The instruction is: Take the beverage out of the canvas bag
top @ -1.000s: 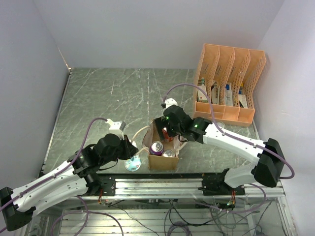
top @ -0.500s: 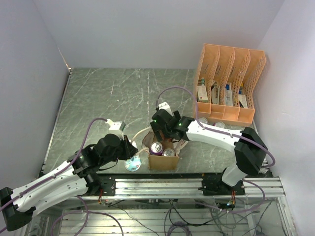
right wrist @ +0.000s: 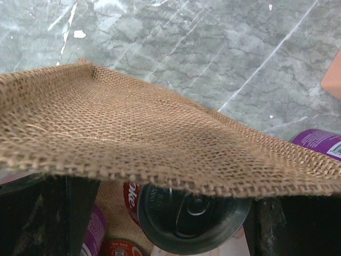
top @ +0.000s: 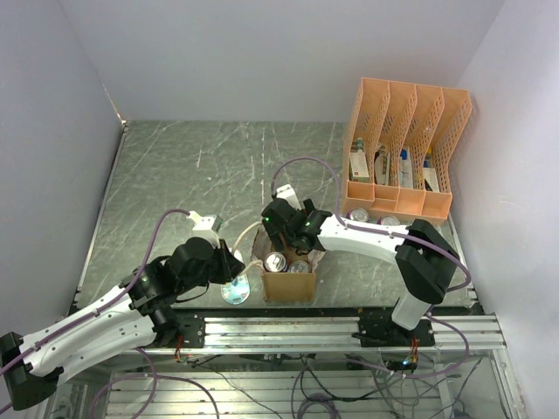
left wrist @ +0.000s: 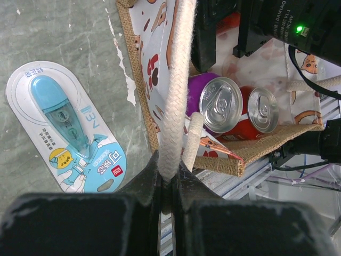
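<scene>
The tan canvas bag (top: 288,285) stands at the near table edge. My left gripper (top: 231,265) is shut on one cream handle (left wrist: 175,101) and holds it taut beside the bag (left wrist: 139,80). A purple can (left wrist: 220,105) and a red can (left wrist: 262,110) stand upright inside. My right gripper (top: 285,234) reaches into the bag's far side. In the right wrist view its fingers (right wrist: 72,213) straddle a red Coke can (right wrist: 194,221), open, with a gap on the left. The burlap wall (right wrist: 160,144) hides the fingertips.
A blue correction-tape pack (top: 234,291) lies left of the bag, under my left gripper. The orange file organizer (top: 403,148) stands at the back right with two cans (top: 359,214) in front of it. A purple can (right wrist: 321,144) lies outside the bag.
My right arm has swung left and its gripper has moved down from over the bag's far side to among the cans inside. My left gripper has stayed on the handle.
</scene>
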You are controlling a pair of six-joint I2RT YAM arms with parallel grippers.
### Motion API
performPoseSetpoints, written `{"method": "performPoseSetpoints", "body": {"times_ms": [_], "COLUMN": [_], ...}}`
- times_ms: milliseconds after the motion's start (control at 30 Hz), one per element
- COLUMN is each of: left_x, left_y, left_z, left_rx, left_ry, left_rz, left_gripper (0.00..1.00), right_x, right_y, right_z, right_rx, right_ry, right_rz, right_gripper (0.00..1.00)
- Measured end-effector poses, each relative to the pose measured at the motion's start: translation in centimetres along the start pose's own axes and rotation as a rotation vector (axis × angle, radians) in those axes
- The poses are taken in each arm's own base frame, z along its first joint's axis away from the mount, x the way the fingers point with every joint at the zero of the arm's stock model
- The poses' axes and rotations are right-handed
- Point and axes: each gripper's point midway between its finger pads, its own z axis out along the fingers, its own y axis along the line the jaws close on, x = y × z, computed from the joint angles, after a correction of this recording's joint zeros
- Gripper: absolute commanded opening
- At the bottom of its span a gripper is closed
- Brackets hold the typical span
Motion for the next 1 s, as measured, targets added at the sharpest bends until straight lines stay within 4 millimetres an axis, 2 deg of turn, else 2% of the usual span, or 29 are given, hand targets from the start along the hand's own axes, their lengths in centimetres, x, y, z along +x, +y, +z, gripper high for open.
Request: {"method": "performPoseSetpoints", "body": {"times_ms": [100, 400, 433, 533, 600, 767, 1000], "left_x": [-0.1, 0.0, 0.0, 0.1, 0.1, 0.1, 0.2], "left_y": [0.0, 0.1, 0.1, 0.1, 0.1, 0.1, 0.2], "left_z": [0.0, 0.1, 0.1, 0.1, 0.1, 0.1, 0.1], "left_rx": [-0.002, -0.006, -0.006, -0.007, -0.006, -0.006, -0.007], "left_ry": [-0.003, 0.001, 0.001, 0.003, 0.003, 0.004, 0.008], "left_rz": [0.000, 0.000, 0.000, 0.001, 0.001, -0.002, -0.003], "left_gripper": [0.07, 0.07, 0.07, 0.07, 0.07, 0.07, 0.07], "right_x": [-0.1, -0.1, -0.1, 0.2, 0.1, -1.4, -3.4], "right_y": [0.1, -0.2, -0.2, 0.0, 0.2, 0.5, 1.3], "right_z": [0.3, -0.1, -0.3, -1.2, -1.9, -4.3, -7.8], "right_rx": [0.008, -0.009, -0.023, -0.071, -0.103, -0.187, -0.326], "right_ry": [-0.007, -0.018, -0.020, -0.021, -0.027, -0.080, -0.177], "right_rz": [0.001, 0.003, 0.009, 0.015, 0.024, 0.059, 0.135], "right_gripper": [0.96, 0.65, 0.60, 0.25, 0.17, 0.06, 0.00]}}
